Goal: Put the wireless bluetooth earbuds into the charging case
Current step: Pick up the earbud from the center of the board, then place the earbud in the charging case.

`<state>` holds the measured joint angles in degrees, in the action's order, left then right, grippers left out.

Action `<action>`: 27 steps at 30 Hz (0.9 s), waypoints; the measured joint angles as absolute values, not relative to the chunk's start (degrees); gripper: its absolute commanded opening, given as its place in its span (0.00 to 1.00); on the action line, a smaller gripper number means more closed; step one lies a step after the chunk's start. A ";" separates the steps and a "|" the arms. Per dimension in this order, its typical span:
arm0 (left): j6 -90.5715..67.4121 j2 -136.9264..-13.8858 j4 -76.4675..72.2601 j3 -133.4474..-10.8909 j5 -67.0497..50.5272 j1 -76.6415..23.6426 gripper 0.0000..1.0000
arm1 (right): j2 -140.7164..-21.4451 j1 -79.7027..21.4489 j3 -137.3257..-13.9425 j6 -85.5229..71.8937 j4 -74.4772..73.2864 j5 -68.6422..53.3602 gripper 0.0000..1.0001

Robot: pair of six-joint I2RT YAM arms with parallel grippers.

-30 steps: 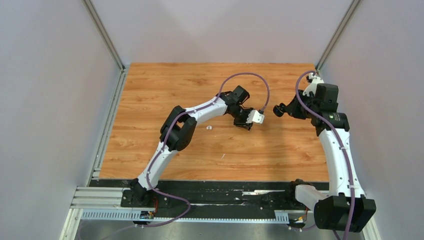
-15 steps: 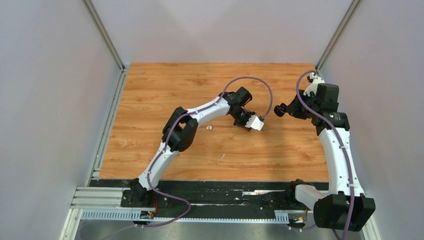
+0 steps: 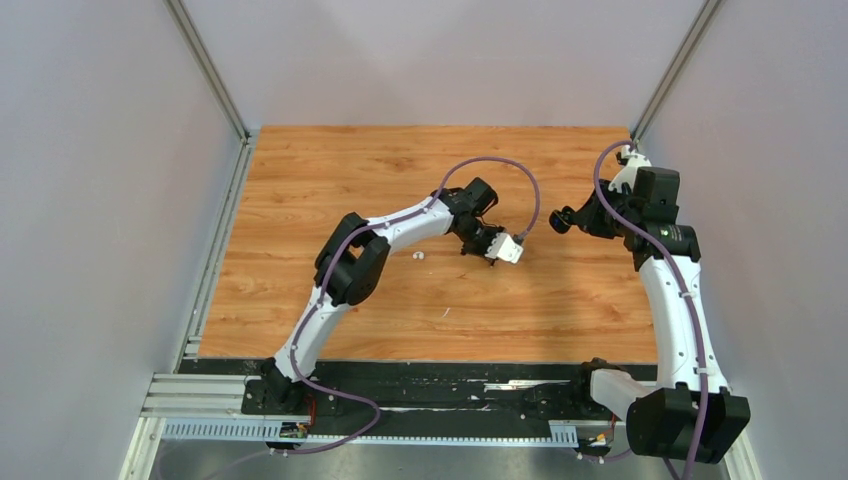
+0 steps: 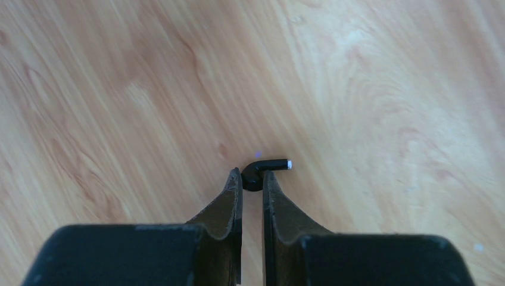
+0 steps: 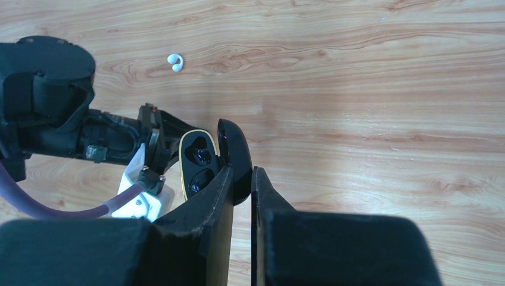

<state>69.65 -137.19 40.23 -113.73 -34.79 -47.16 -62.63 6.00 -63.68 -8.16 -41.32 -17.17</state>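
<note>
Task judged early-to-mid: no earbud is confirmed seated yet. The small glossy black stemmed earbud (image 4: pixel 269 164) is pinched at its bud end by the left gripper (image 4: pixel 252 183), seen at centre of the left wrist view. The jaws are nearly together, only a thin gap left, clamped on the bud, with the stem sticking out to the right. Whether it is lifted off the light wooden table (image 4: pixel 369 89) or touching it cannot be told.

The glossy black pebble-shaped charging case (image 5: pixel 195 162) is seen open at centre-left of the right wrist view, with two dark cavities exposed; whether they are empty cannot be told. Its raised lid (image 5: pixel 233 148) is clamped between the near-closed jaws of the right gripper (image 5: pixel 243 176).

The tiny white earbud (image 5: pixel 175 61) is left lying on the table in the upper left of that view, well apart from the case. In the top view it sits near frame centre (image 3: pixel 418 255), beside the left arm (image 3: pixel 400 225).

Left to do: the black earbud has to be carried to the case and seated, and the white one is not yet picked up.
</note>
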 measured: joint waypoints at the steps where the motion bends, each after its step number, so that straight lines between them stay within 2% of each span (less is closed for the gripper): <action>1: 68.34 -135.59 39.22 -111.28 -34.37 -47.11 0.00 | -62.63 6.04 -63.68 -8.03 -41.30 -17.32 0.00; 5: 62.19 -127.26 34.33 -100.60 -31.59 -46.87 0.00 | -62.63 6.07 -63.68 -6.87 -41.19 -18.81 0.00; 9: 55.81 -113.82 29.50 -90.83 -27.20 -46.72 0.00 | -62.63 4.08 -63.46 -3.95 -40.64 -19.62 0.00; 14: 51.31 -91.92 20.34 -79.50 -18.92 -46.74 0.00 | -63.46 -7.25 -63.13 0.60 -38.68 -18.26 0.00; 20: 60.27 -68.12 -2.52 -58.46 -10.61 -47.31 0.00 | -70.83 -19.16 -67.13 2.24 -37.43 -17.23 0.00; 27: 77.21 -65.32 -16.97 -45.52 -6.92 -47.72 0.00 | -80.44 -26.94 -76.51 1.52 -36.84 -15.92 0.00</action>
